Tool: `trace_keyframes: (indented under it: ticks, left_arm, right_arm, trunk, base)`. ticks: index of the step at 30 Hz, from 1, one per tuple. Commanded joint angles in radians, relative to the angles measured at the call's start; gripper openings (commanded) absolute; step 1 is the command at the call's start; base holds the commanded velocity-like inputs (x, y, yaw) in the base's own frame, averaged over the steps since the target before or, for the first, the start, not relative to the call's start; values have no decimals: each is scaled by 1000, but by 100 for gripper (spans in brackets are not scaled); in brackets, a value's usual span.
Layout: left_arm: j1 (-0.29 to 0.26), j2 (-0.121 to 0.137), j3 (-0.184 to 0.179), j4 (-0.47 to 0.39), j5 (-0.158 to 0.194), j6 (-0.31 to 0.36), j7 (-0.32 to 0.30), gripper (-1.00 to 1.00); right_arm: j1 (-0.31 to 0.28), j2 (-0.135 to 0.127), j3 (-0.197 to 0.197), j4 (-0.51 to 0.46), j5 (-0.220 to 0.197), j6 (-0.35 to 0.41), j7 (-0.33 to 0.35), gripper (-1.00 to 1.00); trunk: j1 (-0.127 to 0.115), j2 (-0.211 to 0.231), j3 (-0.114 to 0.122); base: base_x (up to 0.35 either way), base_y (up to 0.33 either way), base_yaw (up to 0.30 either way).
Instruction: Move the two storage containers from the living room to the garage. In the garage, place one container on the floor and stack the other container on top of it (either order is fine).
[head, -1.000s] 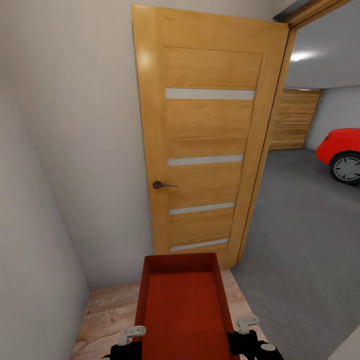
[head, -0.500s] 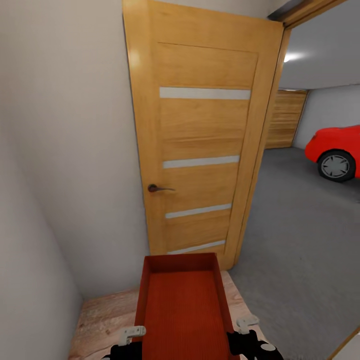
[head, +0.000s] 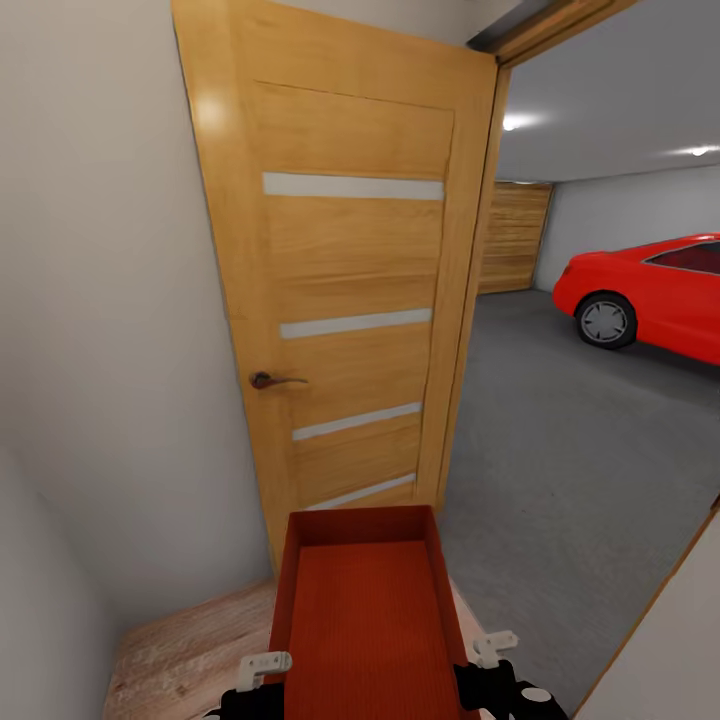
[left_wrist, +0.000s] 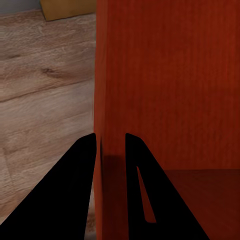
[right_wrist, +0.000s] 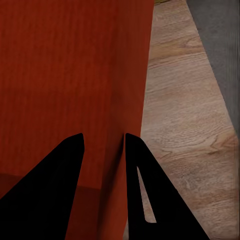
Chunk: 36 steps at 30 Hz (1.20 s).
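Note:
One orange-red storage container (head: 365, 620) is carried low in front of me, its open top facing up and its long side pointing ahead. My left gripper (head: 262, 668) is shut on its left wall and my right gripper (head: 495, 645) on its right wall. In the left wrist view the thin wall of the container (left_wrist: 170, 75) runs between the black fingers of the left gripper (left_wrist: 110, 137). The right wrist view shows the right gripper (right_wrist: 103, 136) pinching the other wall of the container (right_wrist: 65, 65). The garage's grey concrete floor (head: 580, 440) begins just ahead on the right.
A light wooden door (head: 350, 290) stands open against the white wall (head: 100, 350) straight ahead. Light wood planks (head: 180, 660) lie under the container. A red car (head: 660, 295) is parked at the far right of the garage. A door frame edge (head: 670, 640) crosses the lower right.
The whole picture has slid left, so the camera has swung to the right: more of the garage and the red car shows. The container stays held the same way.

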<state>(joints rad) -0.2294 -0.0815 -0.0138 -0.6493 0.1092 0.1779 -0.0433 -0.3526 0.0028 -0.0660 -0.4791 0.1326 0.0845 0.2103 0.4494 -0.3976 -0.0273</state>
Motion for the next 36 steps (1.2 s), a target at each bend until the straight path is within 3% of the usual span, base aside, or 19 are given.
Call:
trace_keyframes:
  ticks: [1,36]
  left_arm:
    - [-1,23,80,-4,-2,-32,51,-100]
    - [-1,23,81,-4,-2,-45,51,-100]
  right_arm:
    - [0,0,-3,0,7,6,58,-100]
    - [0,0,-3,0,7,6,58,-100]
  trunk:
    - [1,-2,-2]
    - [1,-2,-2]
  base:
    - [0,0,-276]
    - [0,0,-276]
